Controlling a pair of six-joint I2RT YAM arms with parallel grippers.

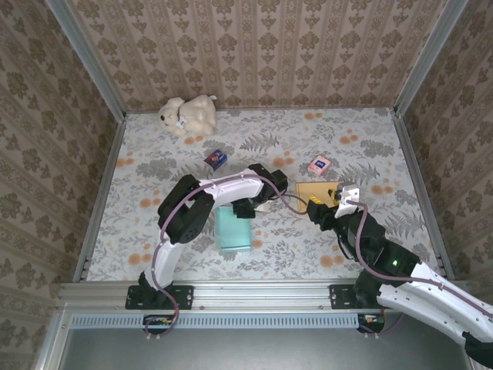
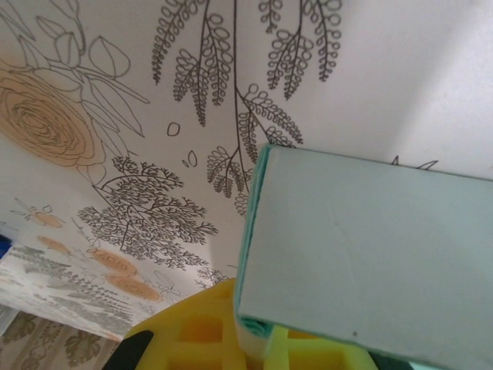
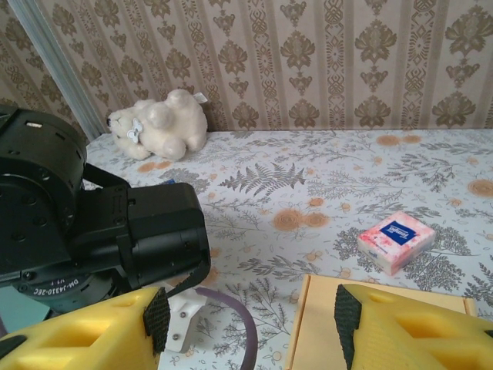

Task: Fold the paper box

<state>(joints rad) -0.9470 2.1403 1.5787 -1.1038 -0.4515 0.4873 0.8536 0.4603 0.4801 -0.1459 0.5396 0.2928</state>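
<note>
So: left gripper (image 2: pixel 254 339) pressed together, pinching near edge of teal box (image 1: pixel 231 231) as I read it. Right gripper (image 3: pixel 253 314) spread, holding nothing, poised over tan card (image 3: pixel 320 331). Box mid-table, under left wrist, well apart from right gripper. It has depth, and I see walls raised and a flap tucked. My judgement: folding well under way.

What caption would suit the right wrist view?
Open right end effector near a tan sheet, tissue pack and teddy bear beyond.
</note>
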